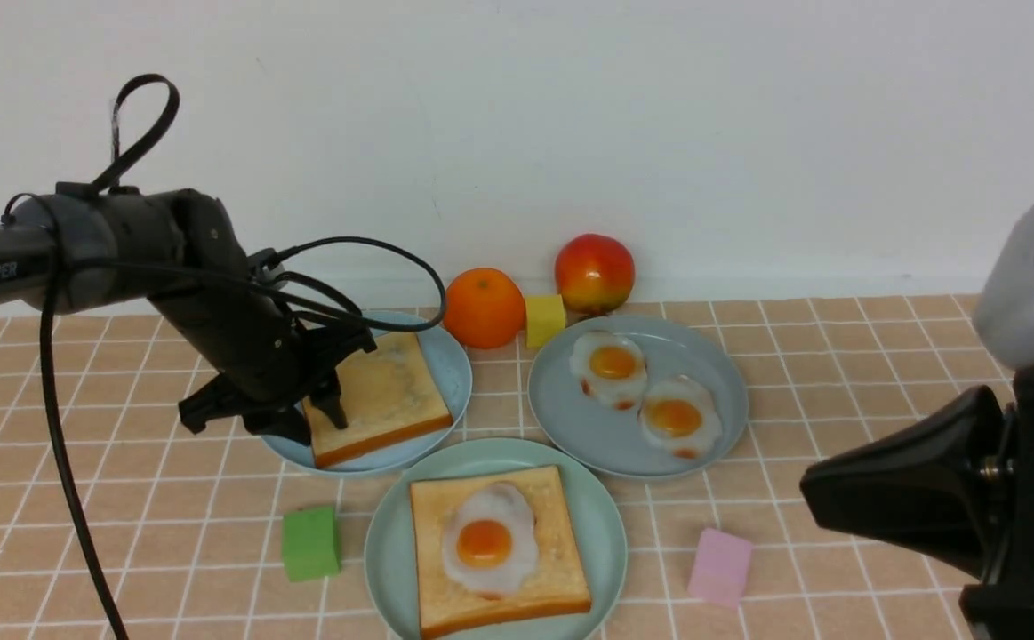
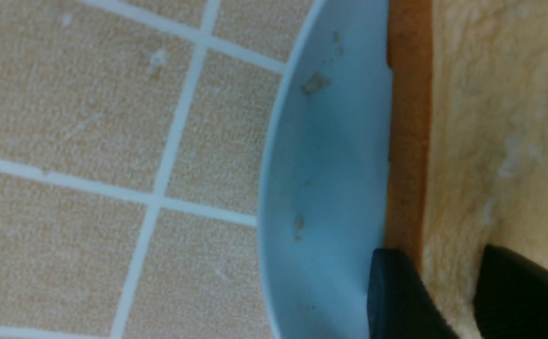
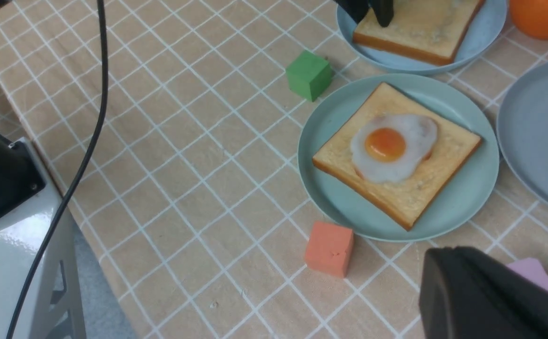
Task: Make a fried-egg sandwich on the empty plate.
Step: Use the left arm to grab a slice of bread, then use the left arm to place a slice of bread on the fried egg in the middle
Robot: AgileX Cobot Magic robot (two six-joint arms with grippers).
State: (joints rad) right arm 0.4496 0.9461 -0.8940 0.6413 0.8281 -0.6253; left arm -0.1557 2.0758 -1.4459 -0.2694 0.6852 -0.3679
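Observation:
The mint-green plate (image 1: 607, 533) sits front centre with a toast slice (image 1: 552, 578) on it and a fried egg (image 1: 485, 539) on the toast; the plate also shows in the right wrist view (image 3: 443, 221). A second toast slice (image 1: 392, 391) lies flat on the light blue plate (image 1: 456, 364) behind and to the left. My left gripper (image 1: 316, 422) is closing on this slice's left edge (image 2: 490, 117), with one finger against the crust and the other on top. My right gripper (image 1: 814, 489) is shut and empty, hovering at the right over the table (image 3: 427, 282).
A grey-blue plate (image 1: 721, 427) at right holds two loose fried eggs (image 1: 610, 364). An orange (image 1: 484, 307), yellow cube (image 1: 545, 320) and apple (image 1: 594, 271) stand by the wall. A green cube (image 1: 310, 542), pink cube (image 1: 719, 566) and orange-red cube (image 3: 329, 248) lie around the mint plate.

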